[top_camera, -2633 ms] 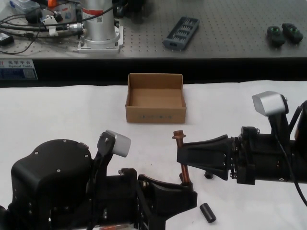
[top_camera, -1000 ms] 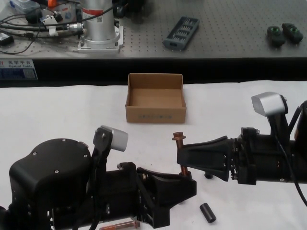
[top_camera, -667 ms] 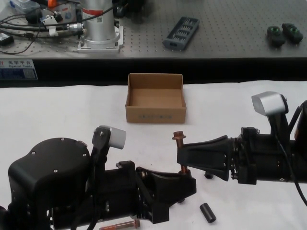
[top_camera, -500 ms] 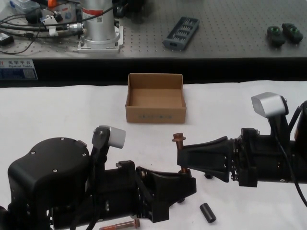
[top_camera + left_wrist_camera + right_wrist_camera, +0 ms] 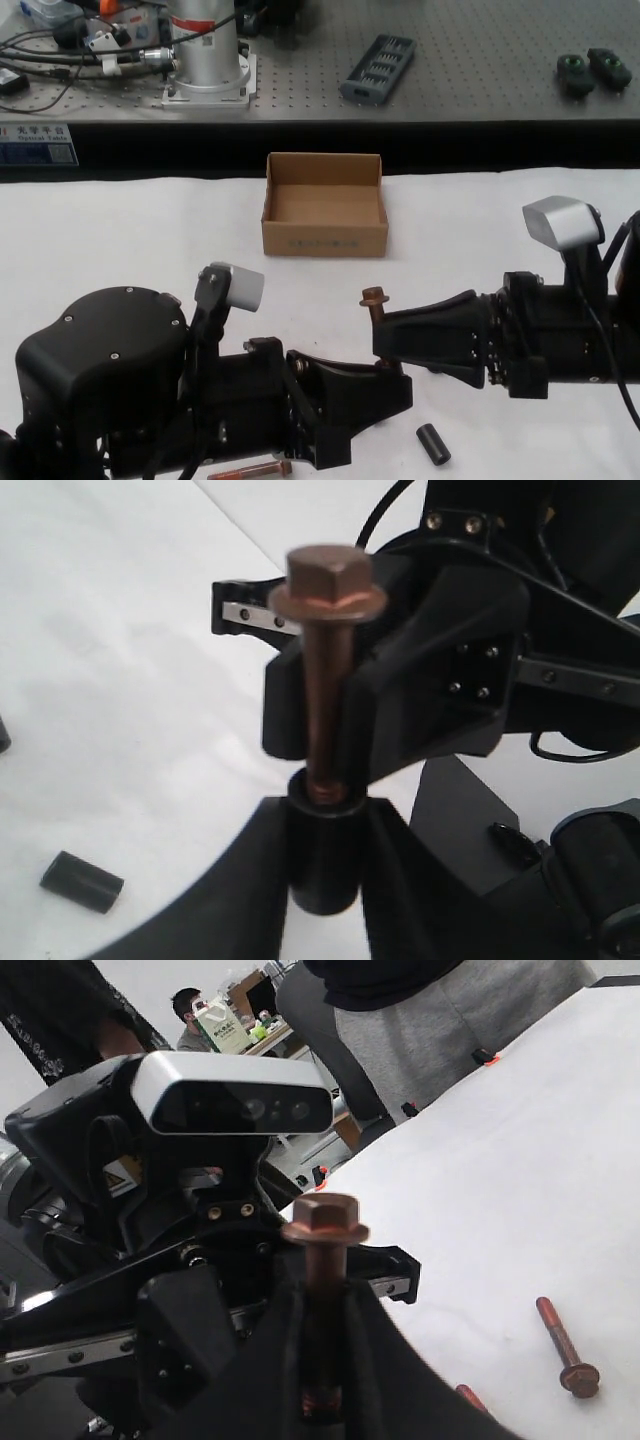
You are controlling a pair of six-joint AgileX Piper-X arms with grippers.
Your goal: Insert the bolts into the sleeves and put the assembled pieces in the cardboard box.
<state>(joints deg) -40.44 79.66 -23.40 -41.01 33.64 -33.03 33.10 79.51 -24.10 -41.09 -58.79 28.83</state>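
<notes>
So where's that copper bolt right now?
The bolt stands upright in the right end effector, its tip in the sleeve held by the left end effector, in front of the cardboard box.

A: What covers the bench?

B: A white sheet (image 5: 120,230). Behind it is a dark table (image 5: 480,50) with many small holes.

A: And what stands on that table?

B: At the left, a silver metal column (image 5: 205,40) on a base, with cables (image 5: 50,45) beside it. Near the middle lies a grey-blue rack (image 5: 378,68). At the far right are two black pieces (image 5: 593,70) with green spots. A blue label (image 5: 37,143) is on the table's front edge.
</notes>
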